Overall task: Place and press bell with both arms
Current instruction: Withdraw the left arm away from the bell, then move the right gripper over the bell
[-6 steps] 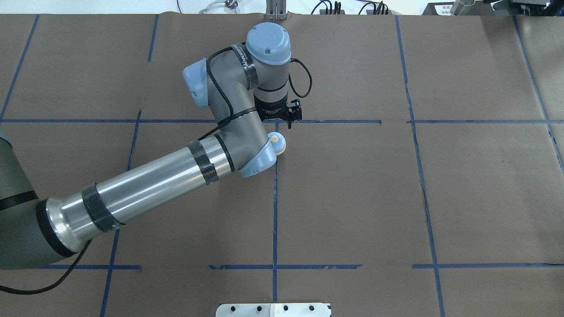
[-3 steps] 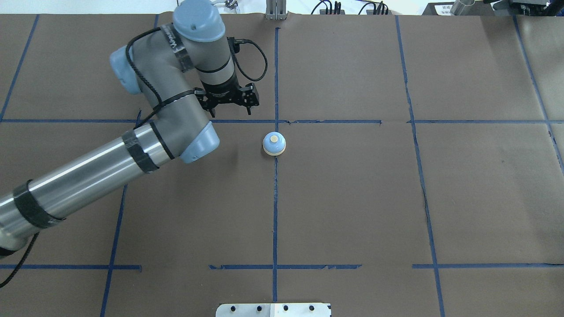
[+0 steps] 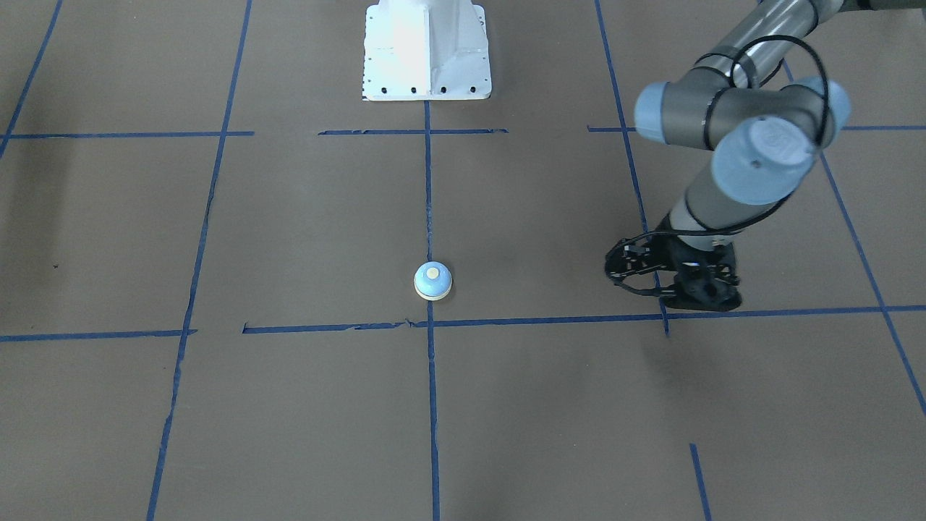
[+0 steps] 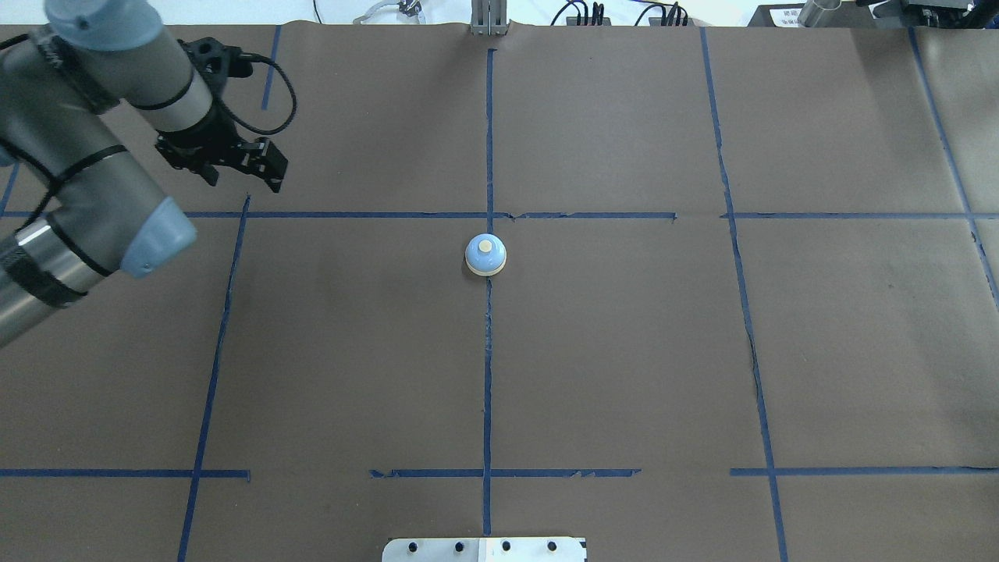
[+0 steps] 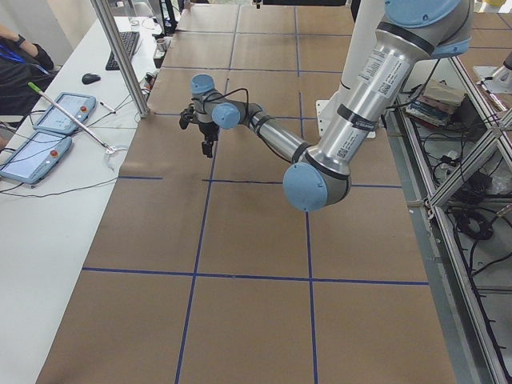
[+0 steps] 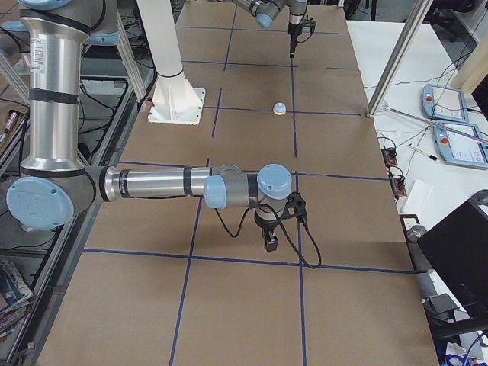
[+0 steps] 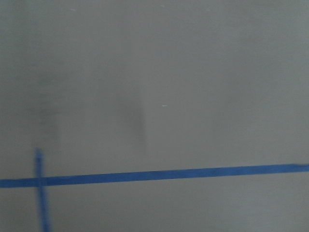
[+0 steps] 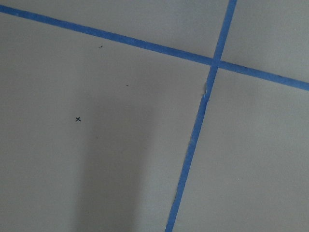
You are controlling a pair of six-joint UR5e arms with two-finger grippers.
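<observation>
The light-blue bell (image 4: 485,255) with its cream button stands upright on the brown table cover beside the central tape crossing. It also shows in the front view (image 3: 432,281) and the right side view (image 6: 280,109). My left gripper (image 4: 243,181) is open and empty, low over the table far to the left of the bell; it also shows in the front view (image 3: 669,286). My right gripper (image 6: 271,242) shows only in the right side view, pointing down near the table's right end, far from the bell. I cannot tell whether it is open or shut.
The white pedestal (image 3: 427,51) stands at the table's robot-side edge, in line with the bell. Blue tape lines (image 4: 488,375) divide the cover into squares. A side table with tablets (image 5: 48,120) and an aluminium post (image 5: 120,56) stand beyond the far edge.
My left arm has swung from right over the bell to the far left, with its gripper open. The bell has stayed in place at the central crossing.
</observation>
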